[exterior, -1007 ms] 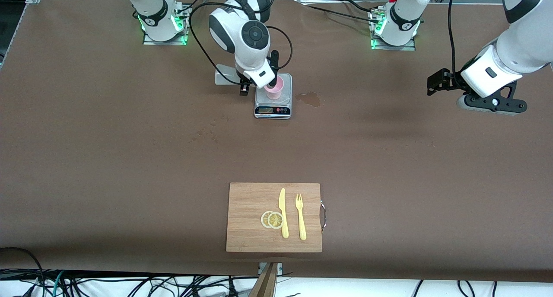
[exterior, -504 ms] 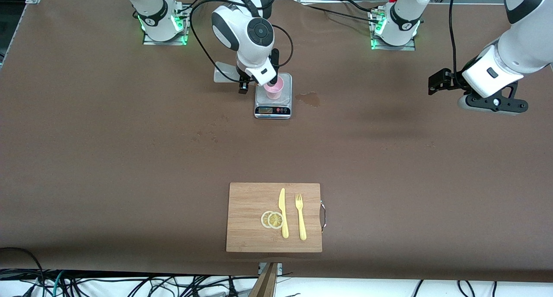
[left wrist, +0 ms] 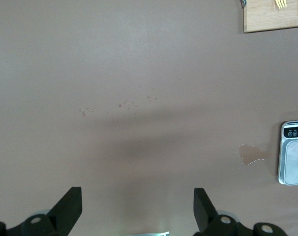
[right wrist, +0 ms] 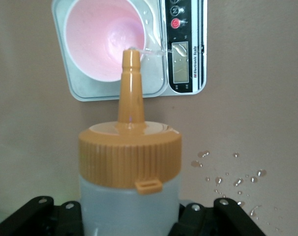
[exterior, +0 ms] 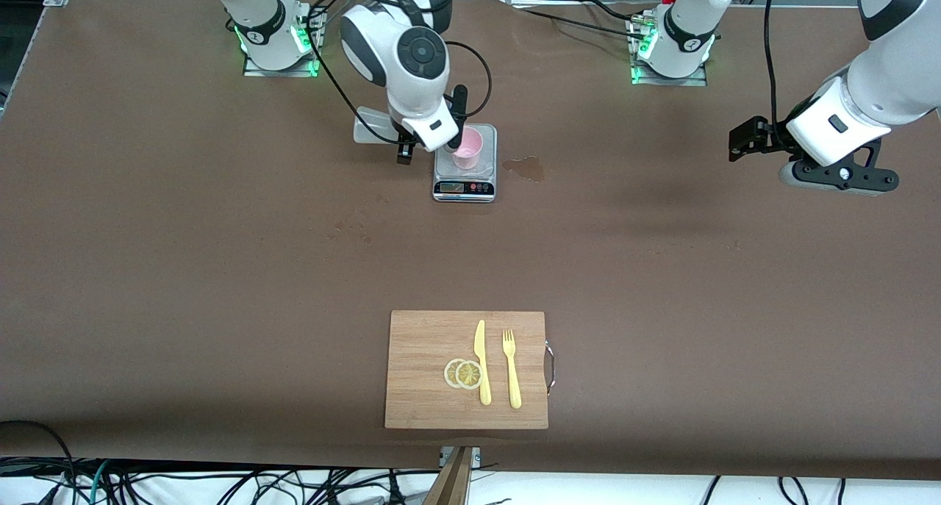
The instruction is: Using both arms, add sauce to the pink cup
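The pink cup [exterior: 468, 147] [right wrist: 102, 39] stands on a small kitchen scale [exterior: 464, 189]. My right gripper [exterior: 439, 134] [right wrist: 129, 219] hangs beside the cup, toward the right arm's end of the table. It is shut on the sauce [right wrist: 129, 162], a whitish squeeze bottle with an orange cap. In the right wrist view the orange nozzle points at the cup, and its tip lies over the cup's rim. The front view hides only the bottle's cap end under the right arm's hand. My left gripper [exterior: 744, 142] [left wrist: 137, 196] waits open and empty over bare table at the left arm's end.
A wet stain [exterior: 528, 168] [left wrist: 251, 153] lies beside the scale [left wrist: 292, 152] [right wrist: 186, 54], and droplets [right wrist: 227, 177] dot the table. A wooden cutting board [exterior: 423, 387] near the front edge carries a yellow knife [exterior: 481, 362], a fork [exterior: 512, 369] and lemon slices [exterior: 463, 373].
My right arm has shifted toward its own end of the table with the bottle, so more of the cup shows. The left arm has barely moved.
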Robot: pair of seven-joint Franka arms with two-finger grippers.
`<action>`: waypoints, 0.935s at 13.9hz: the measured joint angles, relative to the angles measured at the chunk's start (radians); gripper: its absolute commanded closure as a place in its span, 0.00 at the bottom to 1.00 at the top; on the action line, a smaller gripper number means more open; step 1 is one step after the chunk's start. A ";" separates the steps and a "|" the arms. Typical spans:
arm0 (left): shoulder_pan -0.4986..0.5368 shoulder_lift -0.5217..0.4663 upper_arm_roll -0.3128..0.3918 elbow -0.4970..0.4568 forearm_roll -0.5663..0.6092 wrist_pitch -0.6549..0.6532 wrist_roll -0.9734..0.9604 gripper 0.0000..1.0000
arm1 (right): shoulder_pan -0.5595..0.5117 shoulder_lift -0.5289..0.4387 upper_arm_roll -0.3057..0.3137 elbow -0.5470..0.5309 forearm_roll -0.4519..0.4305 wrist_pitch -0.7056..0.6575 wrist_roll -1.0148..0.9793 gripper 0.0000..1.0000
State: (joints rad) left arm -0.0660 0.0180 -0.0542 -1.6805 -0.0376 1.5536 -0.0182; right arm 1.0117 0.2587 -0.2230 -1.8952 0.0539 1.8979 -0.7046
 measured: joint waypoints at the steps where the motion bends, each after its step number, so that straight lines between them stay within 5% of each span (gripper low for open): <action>1: 0.000 0.000 0.000 0.000 0.000 0.000 0.000 0.00 | -0.013 -0.024 0.000 0.000 0.018 -0.013 -0.010 1.00; 6: 0.000 0.000 0.000 0.000 0.000 0.000 0.000 0.00 | -0.078 -0.139 0.001 0.000 0.116 -0.057 -0.084 1.00; 13: 0.001 0.001 0.000 0.000 0.000 0.000 0.000 0.00 | -0.403 -0.209 -0.007 0.000 0.481 -0.068 -0.509 1.00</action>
State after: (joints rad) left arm -0.0654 0.0189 -0.0540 -1.6805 -0.0380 1.5535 -0.0182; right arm 0.6083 0.0493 -0.2302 -1.8953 0.5347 1.8298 -1.2134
